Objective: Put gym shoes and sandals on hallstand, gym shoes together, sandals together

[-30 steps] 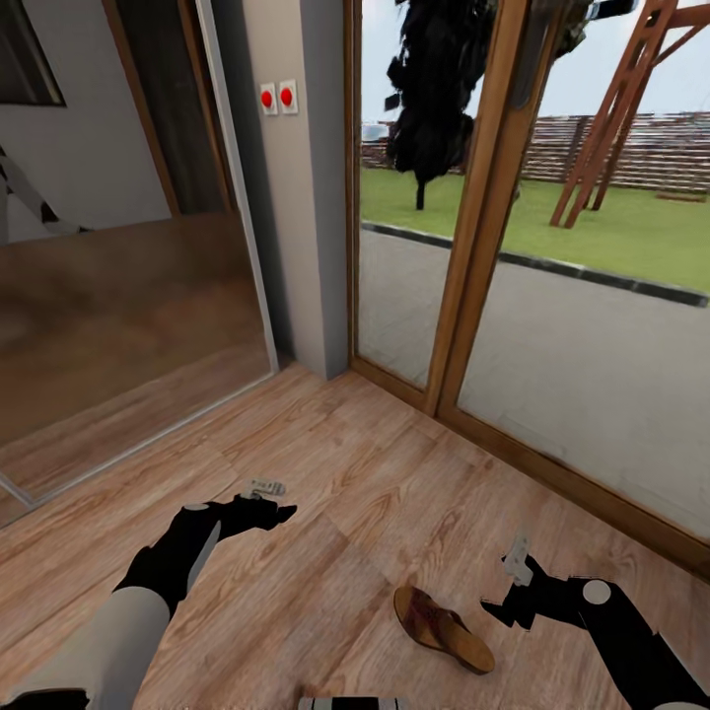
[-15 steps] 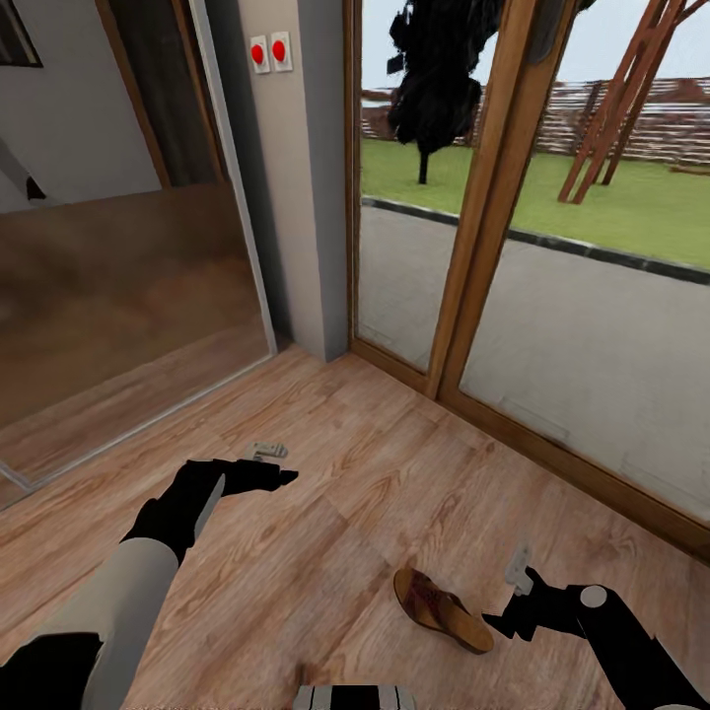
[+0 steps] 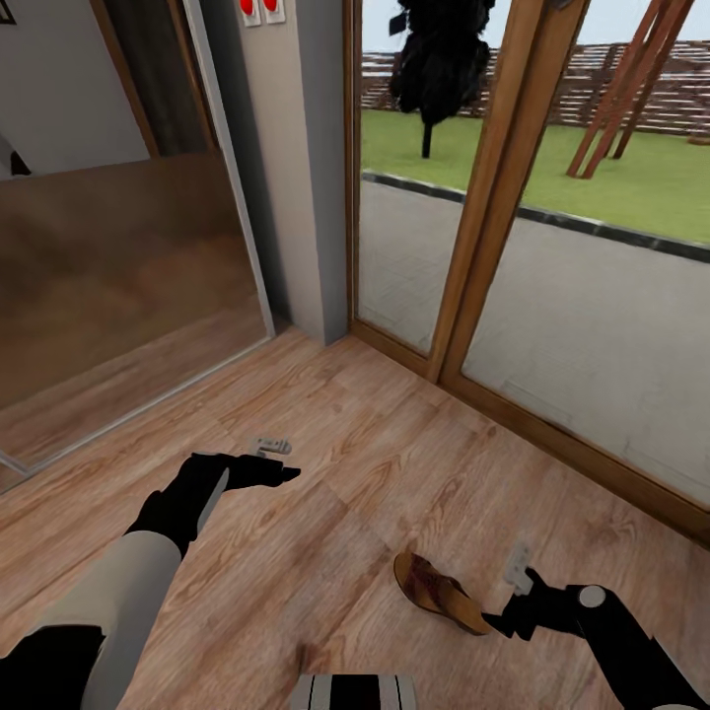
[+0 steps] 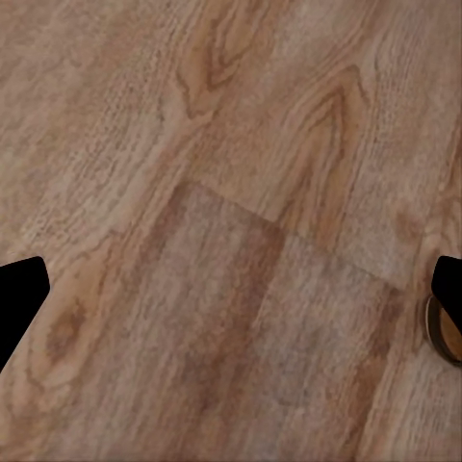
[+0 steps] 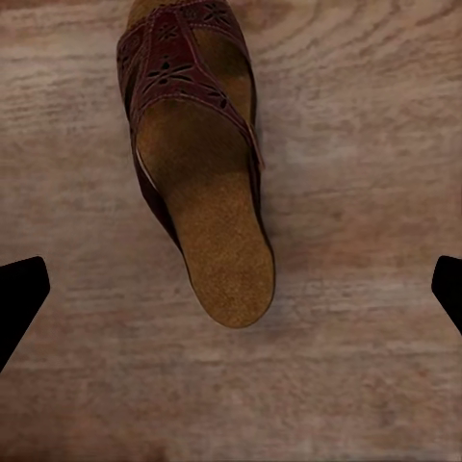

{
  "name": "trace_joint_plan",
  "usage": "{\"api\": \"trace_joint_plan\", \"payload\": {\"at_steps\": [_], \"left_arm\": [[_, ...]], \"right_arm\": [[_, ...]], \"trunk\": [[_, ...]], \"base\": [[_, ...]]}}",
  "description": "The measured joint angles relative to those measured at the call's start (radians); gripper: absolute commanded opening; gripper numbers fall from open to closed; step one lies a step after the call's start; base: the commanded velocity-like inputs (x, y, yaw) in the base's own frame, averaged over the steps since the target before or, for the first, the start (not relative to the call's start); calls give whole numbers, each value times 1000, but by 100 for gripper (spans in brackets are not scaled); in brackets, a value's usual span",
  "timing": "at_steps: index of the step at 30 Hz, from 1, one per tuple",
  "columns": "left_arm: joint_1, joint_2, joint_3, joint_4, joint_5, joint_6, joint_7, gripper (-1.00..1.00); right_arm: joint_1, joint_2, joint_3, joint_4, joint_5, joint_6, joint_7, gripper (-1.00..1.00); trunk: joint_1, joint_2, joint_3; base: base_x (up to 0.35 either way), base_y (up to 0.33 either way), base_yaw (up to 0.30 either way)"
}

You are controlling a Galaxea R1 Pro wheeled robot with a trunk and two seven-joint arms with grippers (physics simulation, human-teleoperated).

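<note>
**One sandal lying on the corridor floor between two open grippers**

Taking the sandal (image 3: 441,593) as the landmark and reading from left to right. Well to its left, left gripper (image 3: 279,460) hovering over bare corridor floor (image 3: 325,444), fingers spread wide and holding nothing; in the left wrist view, left gripper (image 4: 231,289) showing dark fingertips (image 4: 19,294) at both picture edges, planks between them, and a sliver of the sandal (image 4: 445,327) at one edge. Behind the sandal, rising from the floor: a grey wall post (image 3: 296,168) with red buttons (image 3: 258,8), then wood-framed glass doors (image 3: 493,197) looking onto pavement and grass. Sandal itself lying flat on the planks, sole down, apart from both grippers. Just to its right, right gripper (image 3: 510,592) hanging low near the heel end, opened wide and empty. In the right wrist view, sandal (image 5: 197,154) sitting between the spread fingers of the right gripper (image 5: 231,289), cut-out dark red upper and tan insole facing up, touching neither fingertip.
</note>
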Motion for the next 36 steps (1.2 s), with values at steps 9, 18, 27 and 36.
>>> {"api": "trace_joint_plan", "payload": {"at_steps": [9, 18, 27, 36], "left_arm": [[-1, -2, -19, 0, 2, -1, 1, 100], [0, -4, -24, 1, 3, -2, 0, 100], [1, -2, -25, 1, 3, -2, -2, 100], [1, -2, -26, 2, 3, -2, -3, 100]], "right_arm": [[-4, 39, 5, -11, 0, 5, -166, 100], [-70, 89, 68, -5, 1, 7, -253, 100], [-78, 93, 93, 46, 0, -1, -253, 100], [-79, 94, 103, 67, 3, -1, -206, 100]], "trunk": [[0, 0, 0], [0, 0, 0], [0, 0, 0], [0, 0, 0]], "base": [[0, 0, 0], [0, 0, 0], [0, 0, 0], [0, 0, 0]]}}
